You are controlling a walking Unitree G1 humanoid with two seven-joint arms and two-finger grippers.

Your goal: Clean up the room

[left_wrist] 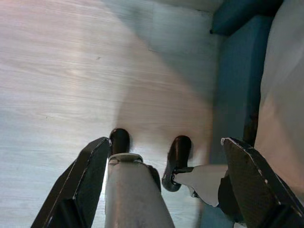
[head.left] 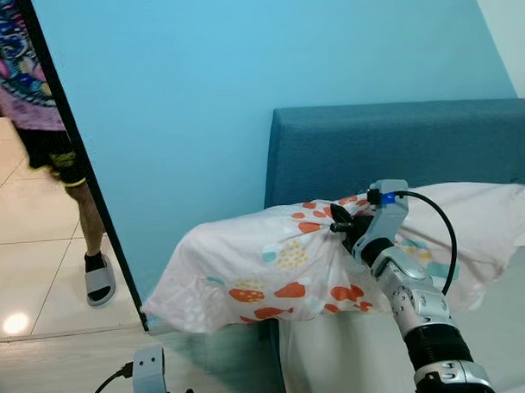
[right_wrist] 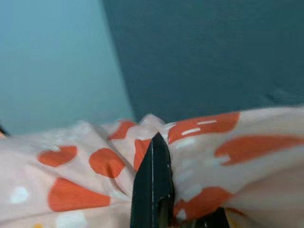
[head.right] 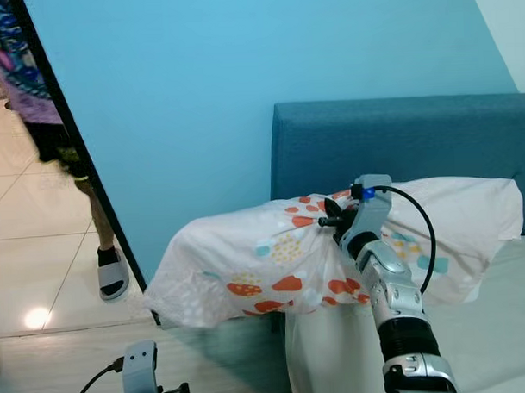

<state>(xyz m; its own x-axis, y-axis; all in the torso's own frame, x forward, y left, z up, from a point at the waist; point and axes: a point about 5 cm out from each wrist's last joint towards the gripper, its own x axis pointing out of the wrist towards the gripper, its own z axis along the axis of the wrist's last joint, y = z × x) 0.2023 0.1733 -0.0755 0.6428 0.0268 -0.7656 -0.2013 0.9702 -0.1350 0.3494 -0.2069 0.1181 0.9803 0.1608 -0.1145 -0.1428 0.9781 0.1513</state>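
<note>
A white pillow (head.left: 265, 270) printed with orange and teal shapes lies across the head of the bed, one end hanging out past the bed's side over the floor. My right gripper (head.left: 343, 226) is shut on a bunched fold at the pillow's top, the cloth pinched around its black fingers (right_wrist: 153, 183). A blue headboard (head.left: 399, 144) rises right behind the pillow. My left arm hangs low beside the bed, its gripper (left_wrist: 164, 190) open above the pale wooden floor (left_wrist: 57, 71), holding nothing.
A light blue wall (head.left: 241, 68) stands behind the bed. A white mattress (head.left: 337, 358) lies under the pillow. To the left a dark door frame (head.left: 80, 160) opens onto a tiled floor (head.left: 32, 256), where a person (head.left: 35, 92) in sandals stands.
</note>
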